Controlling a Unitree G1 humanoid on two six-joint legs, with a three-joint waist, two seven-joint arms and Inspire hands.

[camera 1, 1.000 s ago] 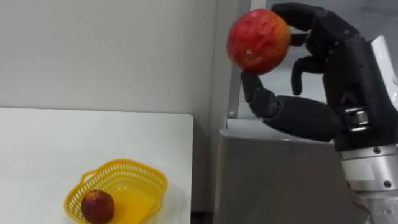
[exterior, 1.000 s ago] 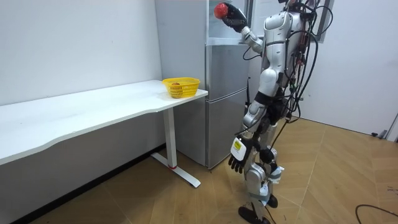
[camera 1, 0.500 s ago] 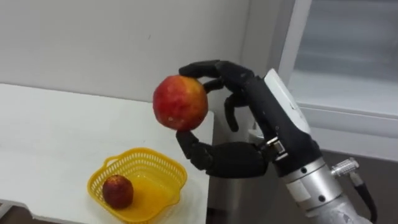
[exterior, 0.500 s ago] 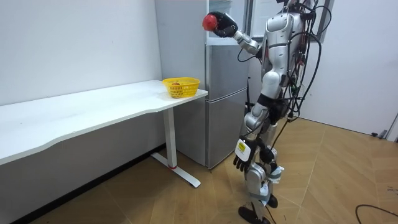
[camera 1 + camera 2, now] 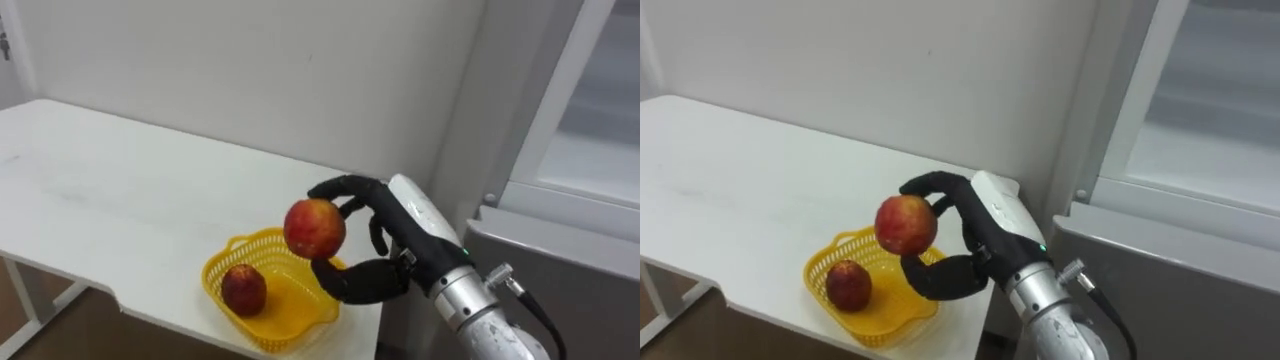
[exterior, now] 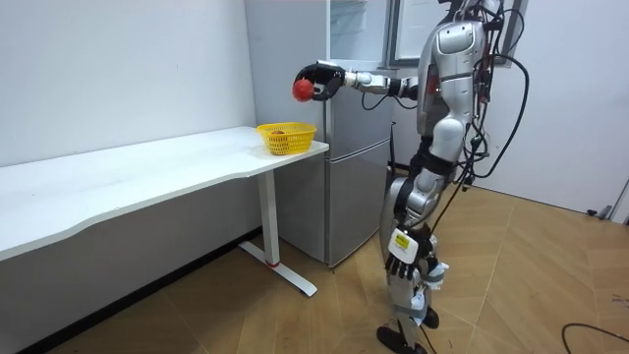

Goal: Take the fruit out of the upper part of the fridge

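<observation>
— White surface (image 5: pixel 120 180) at centre-left: what sits there?
— Yellow basket (image 5: pixel 212 272) near its edge, one fruit (image 5: pixel 243 290) inside; grey fridge (image 5: pixel 560 260) at right.
— And the apple (image 5: pixel 315 228)?
— Gripped by the right hand (image 5: pixel 385 270), above the basket; left hand (image 6: pixel 399 264) hangs low.

Red-yellow apple (image 5: pixel 315 228) in black right hand (image 5: pixel 385 250), yellow lattice basket (image 5: pixel 262 322), white bench (image 5: pixel 110 200), grey fridge (image 6: pixel 356 187)

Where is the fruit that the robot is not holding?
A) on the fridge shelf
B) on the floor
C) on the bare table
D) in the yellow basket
D: the loose fruit lies inside the yellow basket, while the right hand grips the other fruit.
</observation>
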